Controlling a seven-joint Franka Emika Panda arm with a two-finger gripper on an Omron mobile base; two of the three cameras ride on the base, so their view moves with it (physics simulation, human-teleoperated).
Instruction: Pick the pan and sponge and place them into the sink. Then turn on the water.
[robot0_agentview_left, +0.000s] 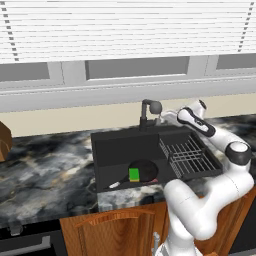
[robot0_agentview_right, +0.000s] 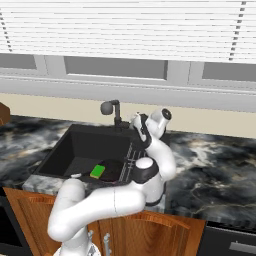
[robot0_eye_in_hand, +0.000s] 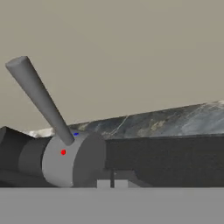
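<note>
Hand view: clenched, empty fingers (robot0_eye_in_hand: 112, 184) face the grey faucet lever (robot0_eye_in_hand: 39, 98). Black round pan (robot0_agentview_left: 143, 171) and green sponge (robot0_agentview_left: 134, 174) lie in the dark sink (robot0_agentview_left: 120, 145); next, push the lever.

A home kitchen: a dark sink (robot0_agentview_left: 105, 150) with faucet (robot0_agentview_left: 148, 112) sits in a marbled stone surface (robot0_agentview_left: 45, 165) over wooden cabinet doors (robot0_agentview_left: 112, 227), beneath a window with white slatted blinds (robot0_agentview_left: 125, 30).

Both base views look down from either side onto the sink (robot0_agentview_left: 120, 150); the hand view sits close to its faucet lever (robot0_eye_in_hand: 41, 98).
</note>
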